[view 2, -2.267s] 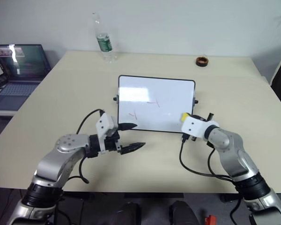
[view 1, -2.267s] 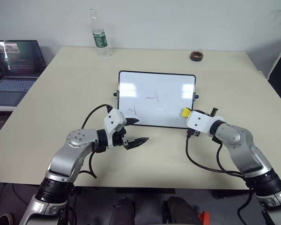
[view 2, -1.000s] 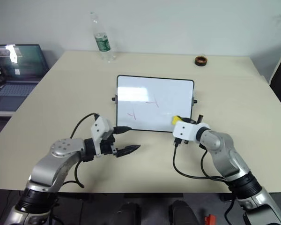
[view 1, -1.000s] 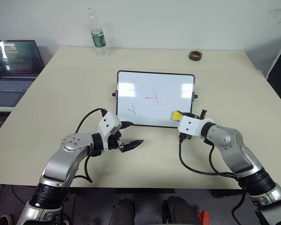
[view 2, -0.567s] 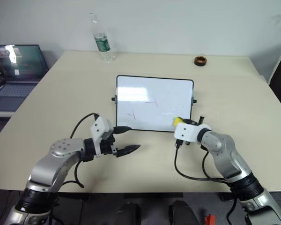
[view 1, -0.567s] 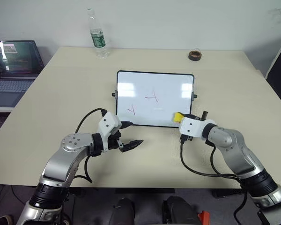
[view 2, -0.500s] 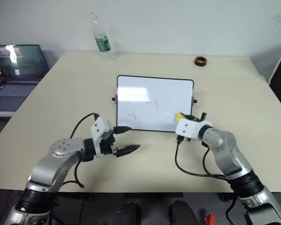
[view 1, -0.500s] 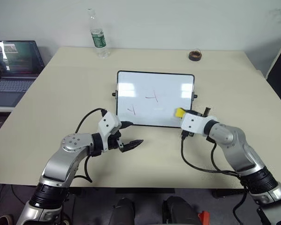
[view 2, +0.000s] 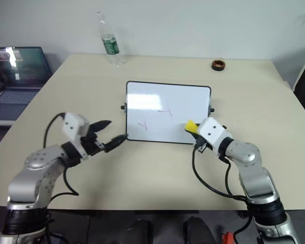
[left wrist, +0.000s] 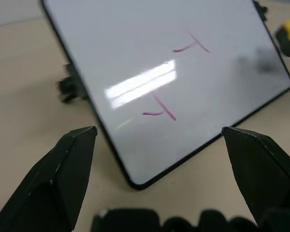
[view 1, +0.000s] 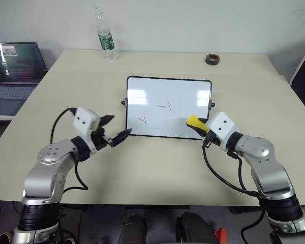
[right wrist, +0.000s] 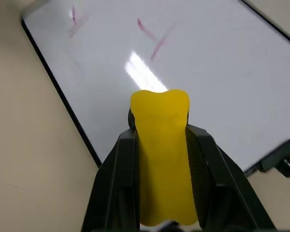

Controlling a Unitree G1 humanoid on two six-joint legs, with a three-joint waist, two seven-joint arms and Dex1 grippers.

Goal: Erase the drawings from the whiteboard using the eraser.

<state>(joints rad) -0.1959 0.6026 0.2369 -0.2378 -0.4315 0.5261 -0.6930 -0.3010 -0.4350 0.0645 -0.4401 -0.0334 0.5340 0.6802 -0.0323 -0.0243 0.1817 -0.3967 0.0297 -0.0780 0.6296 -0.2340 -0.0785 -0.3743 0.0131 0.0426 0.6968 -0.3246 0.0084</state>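
The whiteboard [view 1: 183, 91] stands tilted back in the middle of the table. Two red drawings show on it, one near its centre [view 1: 165, 106] and one towards its near left [view 1: 143, 119]; the left wrist view shows both [left wrist: 159, 107]. My right gripper [view 1: 198, 125] is shut on the yellow eraser [view 1: 194, 121], holding it over the board's near right edge; the right wrist view shows the eraser [right wrist: 162, 145] pinched between the black fingers [right wrist: 120, 164]. My left gripper [view 1: 116, 128] stands open with nothing in it, just left of the board's near left corner and pointing at it.
A plastic bottle [view 1: 105, 38] stands at the table's far left, a dark tape roll [view 1: 212, 59] at the far right. An open laptop [view 1: 12, 66] sits on a side surface to the left. Bare tabletop [view 1: 157, 168] runs along the near side.
My left gripper has swung left and up, away from the table in front of the board's corner. My right gripper has rolled and lifted a little with the eraser.
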